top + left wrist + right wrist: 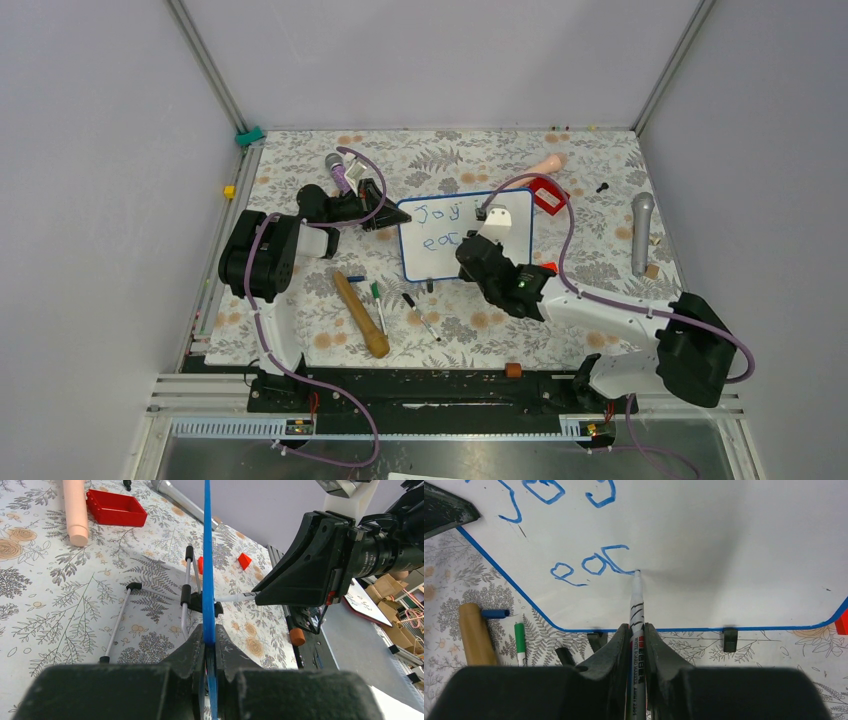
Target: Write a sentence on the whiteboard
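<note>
Floral table (pixel 480 150), whiteboard (pixel 207 555) in left hand (pixel 209 647)

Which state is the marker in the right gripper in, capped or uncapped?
Uncapped: the marker has its bare tip on the whiteboard, right where the blue letters end.

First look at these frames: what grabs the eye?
The glossy white whiteboard with the thin blue frame sits mid-table, carrying blue handwritten letters: "Joy" above a part-written second line. The right gripper is shut on a slim white board marker, its tip touching the last letter. The left gripper clamps the board's left edge.
</note>
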Robot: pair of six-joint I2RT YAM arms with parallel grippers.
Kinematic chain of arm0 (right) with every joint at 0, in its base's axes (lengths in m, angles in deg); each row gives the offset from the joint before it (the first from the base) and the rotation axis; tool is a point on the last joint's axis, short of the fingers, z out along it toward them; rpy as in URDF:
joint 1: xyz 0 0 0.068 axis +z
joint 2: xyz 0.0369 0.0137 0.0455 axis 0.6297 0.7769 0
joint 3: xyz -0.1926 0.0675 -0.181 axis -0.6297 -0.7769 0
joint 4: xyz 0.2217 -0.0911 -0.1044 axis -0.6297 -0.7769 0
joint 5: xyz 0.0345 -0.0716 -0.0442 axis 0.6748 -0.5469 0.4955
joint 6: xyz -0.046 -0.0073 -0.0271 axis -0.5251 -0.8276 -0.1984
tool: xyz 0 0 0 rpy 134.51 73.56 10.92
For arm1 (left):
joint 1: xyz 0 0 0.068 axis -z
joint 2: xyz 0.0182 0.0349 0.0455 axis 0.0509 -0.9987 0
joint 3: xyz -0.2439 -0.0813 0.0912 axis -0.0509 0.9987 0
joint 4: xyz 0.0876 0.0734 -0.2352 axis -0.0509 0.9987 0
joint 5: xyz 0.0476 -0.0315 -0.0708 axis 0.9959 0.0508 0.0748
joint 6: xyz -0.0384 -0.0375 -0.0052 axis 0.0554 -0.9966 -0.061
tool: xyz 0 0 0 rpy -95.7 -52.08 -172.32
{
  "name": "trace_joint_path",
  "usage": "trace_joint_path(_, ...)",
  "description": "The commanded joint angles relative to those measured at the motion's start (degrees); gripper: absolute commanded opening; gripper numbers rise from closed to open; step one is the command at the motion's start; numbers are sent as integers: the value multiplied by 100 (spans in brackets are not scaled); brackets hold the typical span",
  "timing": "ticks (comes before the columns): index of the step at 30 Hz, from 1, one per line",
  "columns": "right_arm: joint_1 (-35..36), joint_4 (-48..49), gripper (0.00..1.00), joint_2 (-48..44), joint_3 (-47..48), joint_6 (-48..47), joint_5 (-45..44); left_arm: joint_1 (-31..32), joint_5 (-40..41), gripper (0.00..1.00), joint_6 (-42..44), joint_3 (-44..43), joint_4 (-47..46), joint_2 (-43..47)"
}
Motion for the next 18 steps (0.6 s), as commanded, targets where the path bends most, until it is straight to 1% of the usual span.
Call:
trace_joint_path(1, -56, 769, 0, -435, -366, 24, -275, 83, -745, 0, 600, 70, -176, -193)
trace_joint_path(5, -51, 1248, 0, -681, -697, -151, -150, 81, -739, 0, 600, 63, -173, -197)
trace_joint_path(12, -51, 2482, 0, -1316, -1570, -432, 46, 85, -745, 0, 600, 61, -174, -200)
trace_joint_path(15, -51, 2574, 0, -1423, -1665, -414, -29, 85, -744, 0, 601, 63, -175, -195)
trace_joint_path(18, -51, 2345, 0, -1333, -1498, -391, -74, 79, -739, 0, 604, 60, -174, -201)
